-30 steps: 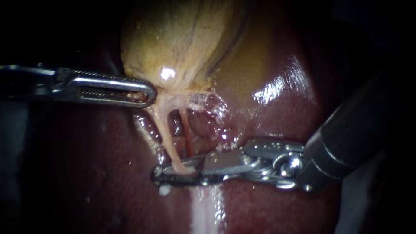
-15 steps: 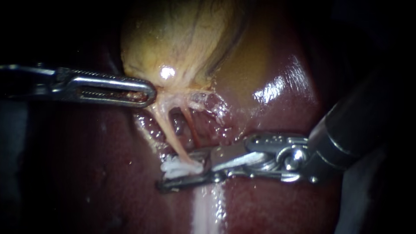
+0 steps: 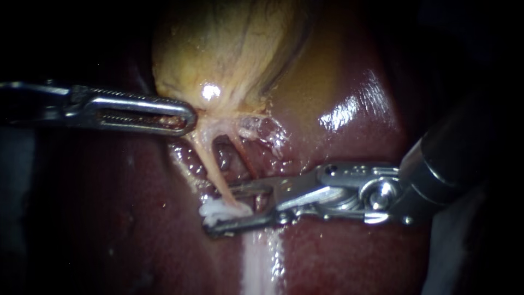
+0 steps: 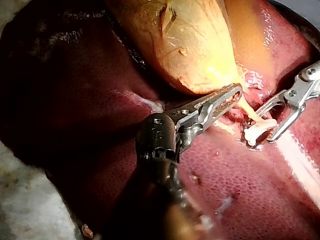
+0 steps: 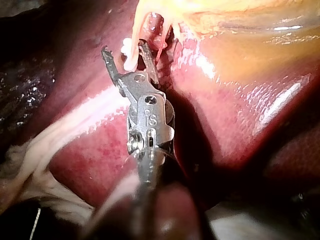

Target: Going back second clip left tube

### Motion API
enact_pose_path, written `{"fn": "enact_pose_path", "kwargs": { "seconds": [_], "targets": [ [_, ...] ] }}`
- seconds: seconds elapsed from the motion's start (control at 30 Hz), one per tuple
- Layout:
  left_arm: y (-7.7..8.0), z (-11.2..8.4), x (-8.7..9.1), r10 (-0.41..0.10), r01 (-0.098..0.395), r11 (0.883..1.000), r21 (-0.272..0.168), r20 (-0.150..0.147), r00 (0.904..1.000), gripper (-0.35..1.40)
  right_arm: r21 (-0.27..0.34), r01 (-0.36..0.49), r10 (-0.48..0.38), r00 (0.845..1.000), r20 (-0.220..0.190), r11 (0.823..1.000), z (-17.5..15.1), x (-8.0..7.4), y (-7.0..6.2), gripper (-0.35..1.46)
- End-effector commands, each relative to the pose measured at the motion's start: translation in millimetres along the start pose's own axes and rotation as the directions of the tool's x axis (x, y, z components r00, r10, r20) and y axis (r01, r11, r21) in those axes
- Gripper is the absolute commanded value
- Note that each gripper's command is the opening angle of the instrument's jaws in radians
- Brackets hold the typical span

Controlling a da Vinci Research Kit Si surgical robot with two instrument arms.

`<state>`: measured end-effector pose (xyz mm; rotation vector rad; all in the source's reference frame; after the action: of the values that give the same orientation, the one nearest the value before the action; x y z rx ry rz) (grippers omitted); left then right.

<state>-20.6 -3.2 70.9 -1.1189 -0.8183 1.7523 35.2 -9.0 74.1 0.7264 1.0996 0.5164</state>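
Note:
The yellow gallbladder lies on the dark red liver. My left instrument is shut on the gallbladder's neck and holds it taut; this grip also shows in the left wrist view. Two tubes run down from the neck: the pale left tube and a thin reddish right tube. A white clip sits across the left tube's lower end. My right instrument stands open around the clip. From the right wrist, the clip lies between the parted jaws.
A pale white band runs down the liver below the clip. Glistening raw tissue lies beside the tubes. The right instrument's dark shaft crosses the liver. In the left wrist view my right instrument reaches in beyond the clip.
The right instrument's jaws have opened from around the left tube, and a white clip now shows on it. The instrument has drawn slightly to the right. The left instrument has stayed still.

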Motion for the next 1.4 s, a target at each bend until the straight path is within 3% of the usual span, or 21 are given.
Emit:
{"fn": "enact_pose_path", "kwargs": {
  "seconds": [0.03,0.37,0.8,1.13,1.4],
  "targets": [
    [0.0,0.0,0.0,0.000,0.000,1.000,0.000,0.000,1.0000,-0.35,0.004,0.002,-0.002,1.000,-0.002,1.000,-0.5,0.1,0.0,0.49],
    [-0.1,-0.1,0.0,0.001,-0.001,1.000,0.000,0.000,1.0000,-0.35,0.030,0.080,-0.080,0.997,-0.006,0.996,-6.6,2.6,-0.8,0.49],
    [-0.2,0.1,0.1,0.000,0.000,1.000,0.000,0.000,1.0000,-0.35,0.023,0.188,-0.188,0.982,-0.016,0.982,-13.8,4.8,-0.5,0.49],
    [-1.1,1.6,0.6,-0.001,0.001,1.000,0.006,-0.004,1.0000,-0.35,0.028,0.199,-0.199,0.980,-0.015,0.980,-14.9,4.7,-0.6,0.49],
    [-2.7,5.1,0.3,0.005,-0.005,1.000,0.010,-0.006,1.0000,-0.35,0.030,0.200,-0.199,0.980,-0.015,0.979,-15.2,4.6,-0.7,0.49]
  ]
}}
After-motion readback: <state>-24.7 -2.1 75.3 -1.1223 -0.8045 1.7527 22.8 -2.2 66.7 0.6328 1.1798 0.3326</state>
